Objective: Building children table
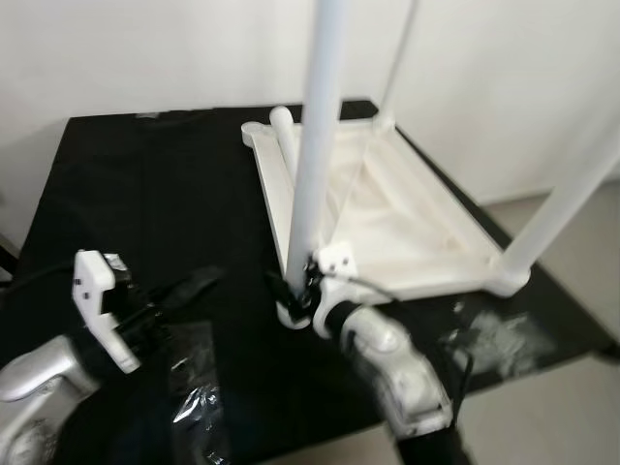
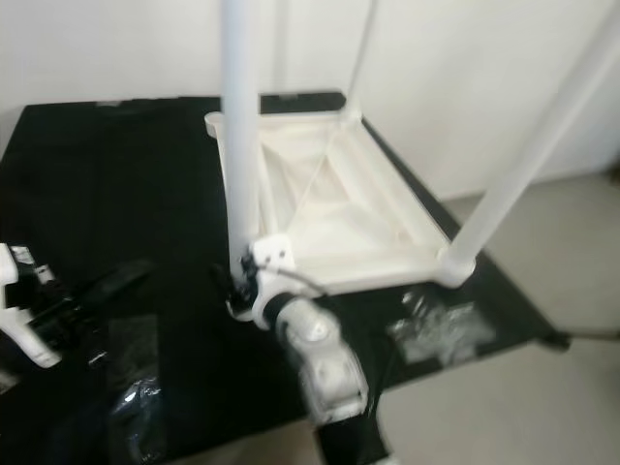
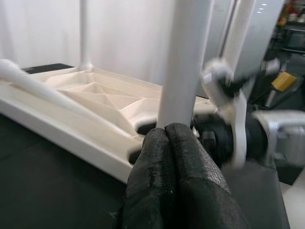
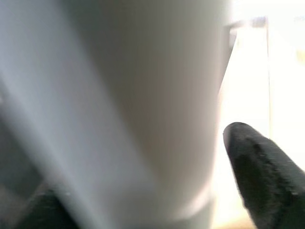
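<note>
A white children's table lies upside down on the black-covered worktop. Three white legs stand up from its corners: a near one, a far one and one at the right. Another white leg lies loose along the frame's left edge. My right gripper is open around the base of the near leg, with one black finger on each side of the tube. My left gripper hovers to the left of that corner, its fingers pressed together on nothing.
Clear plastic bags lie on the black cover, one by my left arm and one near the front right corner. A white wall stands behind. The worktop's right edge drops to a light floor.
</note>
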Controlling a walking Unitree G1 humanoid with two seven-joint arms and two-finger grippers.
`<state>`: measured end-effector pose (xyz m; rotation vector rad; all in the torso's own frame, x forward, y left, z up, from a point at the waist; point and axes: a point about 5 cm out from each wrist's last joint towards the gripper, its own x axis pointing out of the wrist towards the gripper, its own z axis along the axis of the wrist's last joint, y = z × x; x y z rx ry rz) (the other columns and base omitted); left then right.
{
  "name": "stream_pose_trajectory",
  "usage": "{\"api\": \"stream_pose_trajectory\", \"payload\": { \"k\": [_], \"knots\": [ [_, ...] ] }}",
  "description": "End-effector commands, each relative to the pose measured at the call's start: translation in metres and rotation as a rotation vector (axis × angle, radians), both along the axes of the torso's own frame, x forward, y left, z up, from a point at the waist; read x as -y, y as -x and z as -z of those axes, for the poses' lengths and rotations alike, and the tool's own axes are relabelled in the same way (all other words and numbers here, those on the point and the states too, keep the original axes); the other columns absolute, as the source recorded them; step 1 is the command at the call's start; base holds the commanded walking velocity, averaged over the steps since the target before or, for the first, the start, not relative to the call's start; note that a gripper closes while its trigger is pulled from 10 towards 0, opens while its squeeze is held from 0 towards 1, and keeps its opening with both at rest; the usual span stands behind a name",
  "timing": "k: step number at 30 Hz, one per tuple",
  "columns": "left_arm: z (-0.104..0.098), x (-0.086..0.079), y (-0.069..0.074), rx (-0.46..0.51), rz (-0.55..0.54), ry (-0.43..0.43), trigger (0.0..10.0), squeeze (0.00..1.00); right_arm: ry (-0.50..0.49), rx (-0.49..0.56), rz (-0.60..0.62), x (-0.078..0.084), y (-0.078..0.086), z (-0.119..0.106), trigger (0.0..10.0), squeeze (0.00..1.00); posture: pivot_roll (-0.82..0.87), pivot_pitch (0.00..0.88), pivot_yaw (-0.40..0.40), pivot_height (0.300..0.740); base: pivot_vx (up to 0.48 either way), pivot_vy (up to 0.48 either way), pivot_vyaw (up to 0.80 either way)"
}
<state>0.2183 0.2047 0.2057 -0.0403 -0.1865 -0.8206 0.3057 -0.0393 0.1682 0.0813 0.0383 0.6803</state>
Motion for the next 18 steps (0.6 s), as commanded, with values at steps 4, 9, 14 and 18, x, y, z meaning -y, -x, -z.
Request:
{"api": "stream_pose_trajectory", "payload": {
  "k": [4,9,14,18],
  "knots": [
    [0.002,0.001,0.002,-0.004,0.002,-0.007,10.0,0.00,-0.017,0.081,-0.242,0.009,-0.011,-0.019,10.0,0.04,0.07,0.096,-0.073,0.740,0.000,0.000,0.00],
    [0.002,0.002,0.003,-0.004,0.004,-0.006,10.0,0.00,0.096,0.182,-0.505,0.027,-0.024,-0.042,10.0,0.00,0.09,0.097,-0.074,0.740,0.000,0.000,0.00],
    [0.003,0.003,0.005,-0.006,0.003,-0.005,10.0,0.00,0.127,0.185,-0.607,0.041,-0.041,-0.054,10.0,0.00,0.10,0.098,-0.076,0.740,0.000,0.000,0.00],
    [0.003,0.003,0.006,-0.007,0.004,-0.004,10.0,0.00,0.109,0.177,-0.640,0.043,-0.047,-0.058,10.0,0.00,0.11,0.101,-0.072,0.740,0.000,0.000,0.00]
  ]
}}
